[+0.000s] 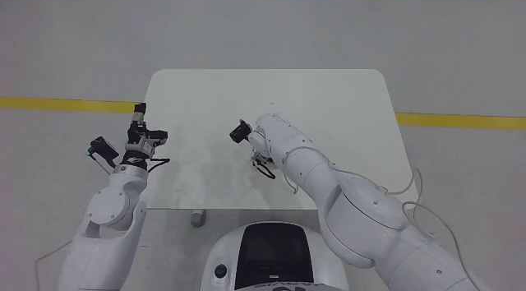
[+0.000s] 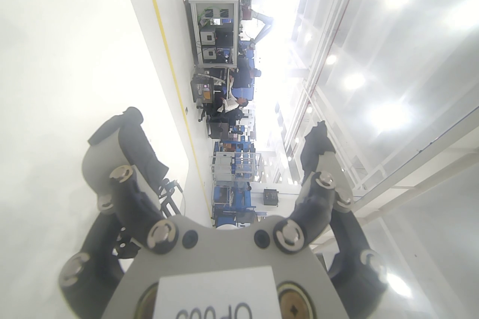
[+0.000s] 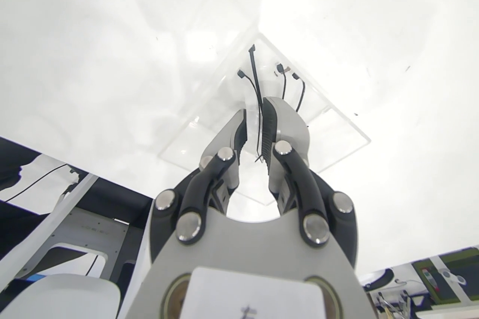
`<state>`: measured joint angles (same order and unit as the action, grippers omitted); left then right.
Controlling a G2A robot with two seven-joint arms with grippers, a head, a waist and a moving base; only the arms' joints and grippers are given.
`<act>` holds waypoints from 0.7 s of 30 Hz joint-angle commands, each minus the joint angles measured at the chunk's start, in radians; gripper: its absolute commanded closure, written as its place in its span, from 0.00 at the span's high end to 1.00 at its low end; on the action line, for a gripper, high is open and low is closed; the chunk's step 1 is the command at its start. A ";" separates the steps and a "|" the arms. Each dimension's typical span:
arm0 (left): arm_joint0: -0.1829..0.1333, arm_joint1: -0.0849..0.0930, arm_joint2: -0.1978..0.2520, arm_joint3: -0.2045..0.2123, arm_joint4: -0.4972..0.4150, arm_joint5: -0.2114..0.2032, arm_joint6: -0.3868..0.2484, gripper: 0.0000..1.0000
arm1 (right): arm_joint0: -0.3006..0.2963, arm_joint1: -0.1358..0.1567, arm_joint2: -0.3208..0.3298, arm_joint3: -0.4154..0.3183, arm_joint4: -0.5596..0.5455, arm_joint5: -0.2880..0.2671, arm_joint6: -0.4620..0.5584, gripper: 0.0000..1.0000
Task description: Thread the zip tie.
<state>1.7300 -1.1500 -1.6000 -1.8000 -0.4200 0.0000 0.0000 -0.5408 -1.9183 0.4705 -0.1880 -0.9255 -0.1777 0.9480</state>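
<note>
A black zip tie (image 3: pixel 255 88) runs lengthwise between the fingers of my right gripper (image 3: pixel 254 111), close to one ribbed pad, and a thin gap shows on its other side. The jaws stand narrowly apart, so the gripper is open around the tie. It lies in a clear shallow tray (image 3: pixel 336 133) with other black zip ties (image 3: pixel 283 81) beside it. In the top view the right gripper (image 1: pixel 261 163) points down at the table's near middle. My left gripper (image 2: pixel 224 122) is wide open and holds nothing; it hangs at the table's left edge (image 1: pixel 140 124).
The white table (image 1: pixel 329 110) is bare around the tray. One of the right gripper's fingers hides parts of the other ties. The table's near edge (image 3: pixel 112 182) lies close behind the right gripper.
</note>
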 commanded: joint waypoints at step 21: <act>0.000 0.000 0.000 0.000 0.000 0.000 0.000 1.00 | 0.005 -0.002 0.010 -0.024 -0.030 0.001 -0.013 0.00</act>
<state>1.7300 -1.1500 -1.6000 -1.8000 -0.4200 0.0000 0.0000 -0.5364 -1.9204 0.4797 -0.2103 -0.9544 -0.1748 0.9350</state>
